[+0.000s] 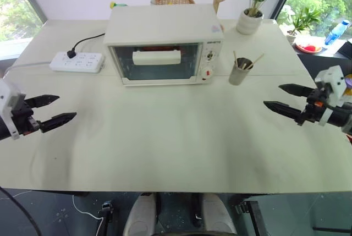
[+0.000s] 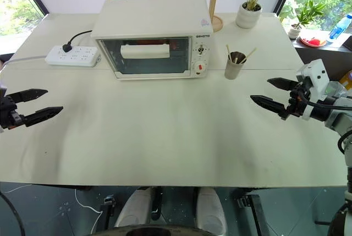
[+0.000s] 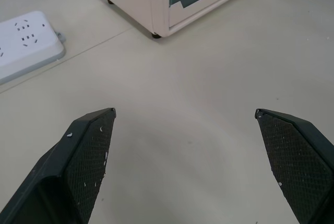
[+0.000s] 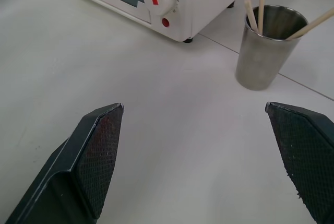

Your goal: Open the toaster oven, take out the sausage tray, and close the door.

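The toaster oven [image 1: 164,44] stands at the table's [image 1: 176,142] far middle, its door [image 1: 157,62] closed. A power strip [image 1: 77,61] lies beside it and a metal cup [image 1: 240,71] on its other side. The left gripper [image 1: 52,110] and right gripper [image 1: 281,98] hover wide open, both empty, well apart from it.

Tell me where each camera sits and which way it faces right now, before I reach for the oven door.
Left eye and right eye views: on the head, looking forward and down over the table at the shut toaster oven; the open left gripper and open right gripper show at the sides.
Left wrist view: along its fingers toward the oven's corner and the power strip.
Right wrist view: along its fingers toward the dials and the metal cup.
Shared: every view catches the oven.
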`<state>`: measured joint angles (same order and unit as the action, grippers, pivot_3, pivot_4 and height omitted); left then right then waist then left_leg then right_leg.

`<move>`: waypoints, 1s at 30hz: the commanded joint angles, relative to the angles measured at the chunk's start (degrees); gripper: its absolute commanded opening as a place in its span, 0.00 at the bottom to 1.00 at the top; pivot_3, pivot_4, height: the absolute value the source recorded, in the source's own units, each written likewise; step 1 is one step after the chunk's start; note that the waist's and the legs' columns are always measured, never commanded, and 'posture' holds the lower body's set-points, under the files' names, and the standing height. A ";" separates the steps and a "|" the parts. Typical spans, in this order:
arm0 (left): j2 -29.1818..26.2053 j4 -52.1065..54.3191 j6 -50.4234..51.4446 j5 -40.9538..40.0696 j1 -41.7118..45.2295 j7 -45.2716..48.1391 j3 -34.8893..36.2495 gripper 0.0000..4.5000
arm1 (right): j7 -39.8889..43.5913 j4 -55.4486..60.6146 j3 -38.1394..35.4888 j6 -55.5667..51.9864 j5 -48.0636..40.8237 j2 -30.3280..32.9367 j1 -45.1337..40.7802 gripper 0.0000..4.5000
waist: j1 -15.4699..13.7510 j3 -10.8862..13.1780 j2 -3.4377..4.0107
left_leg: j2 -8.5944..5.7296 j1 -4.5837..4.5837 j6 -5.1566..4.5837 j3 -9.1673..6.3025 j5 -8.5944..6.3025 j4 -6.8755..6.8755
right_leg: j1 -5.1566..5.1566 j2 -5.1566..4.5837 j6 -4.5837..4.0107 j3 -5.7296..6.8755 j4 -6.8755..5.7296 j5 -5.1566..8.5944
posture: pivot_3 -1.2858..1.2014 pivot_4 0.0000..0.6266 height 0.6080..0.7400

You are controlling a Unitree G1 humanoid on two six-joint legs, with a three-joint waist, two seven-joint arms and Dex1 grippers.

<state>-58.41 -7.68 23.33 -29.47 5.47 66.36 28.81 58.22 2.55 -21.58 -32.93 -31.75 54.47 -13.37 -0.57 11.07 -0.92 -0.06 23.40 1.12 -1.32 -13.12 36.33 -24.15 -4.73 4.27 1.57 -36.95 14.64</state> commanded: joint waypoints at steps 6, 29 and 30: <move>0.58 3.46 2.12 -3.84 7.57 0.78 -2.61 1.00 | 0.66 3.31 0.62 -1.51 -1.89 1.62 -3.74 0.99 | -0.09 0.00 0.00 | 0.00 0.00 0.00 0.07 0.00 0.03 | 0.01 0.00 0.00 -0.01 -0.01 -0.01 | 0.52 0.24 1.00; 8.64 -6.41 6.92 -1.99 40.37 7.60 -21.05 1.00 | -20.23 -1.59 29.95 -7.48 8.12 -30.83 -34.94 0.99 | 1.61 0.02 -0.12 | -0.10 0.06 -0.02 -0.04 0.01 0.27 | -0.02 0.24 0.09 0.01 -0.30 -0.14 | 0.52 0.24 1.00; 8.14 -6.48 6.89 -2.07 40.27 7.85 -20.65 1.00 | -19.74 -3.66 30.60 -6.11 9.15 -31.73 -36.07 0.99 | 1.61 0.02 -0.12 | -0.10 0.06 -0.02 -0.04 0.01 0.28 | -0.03 0.24 0.09 0.01 -0.32 -0.14 | 0.52 0.24 1.00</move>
<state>-48.53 -15.24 30.23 -30.71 44.24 73.60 5.68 38.04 0.29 8.52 -42.08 -23.97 23.53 -46.96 1.04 11.10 -1.04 -0.15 23.46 1.10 -1.37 -13.11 36.62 -24.18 -4.49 4.36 1.58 -37.27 14.50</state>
